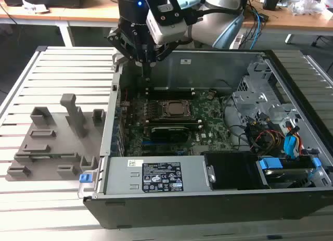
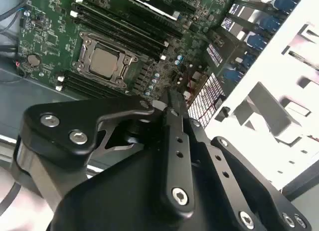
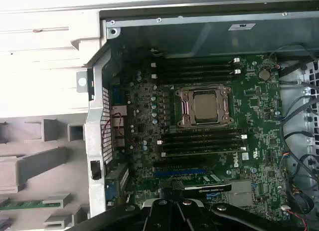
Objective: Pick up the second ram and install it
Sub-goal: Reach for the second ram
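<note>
Ram (image 3: 29, 203) on the gray holder (image 1: 52, 147), pincer (image 1: 147, 70) empty over the case (image 1: 208, 69).
At the exterior view's left, the holder sits on the slatted surface (image 1: 31, 79); the first wrist view shows the ram standing on its long edge there. Rightward, the pincer hangs above the case's far left corner, tips closed together on nothing.

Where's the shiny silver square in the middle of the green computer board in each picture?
Exterior view: the silver square sits on the green board inside the open computer case, near the exterior view's middle.
First wrist view: it lies between two groups of long black slots.
Second wrist view: it lies between those slots.
Shared landmark: the slots on both sides of it.
</note>
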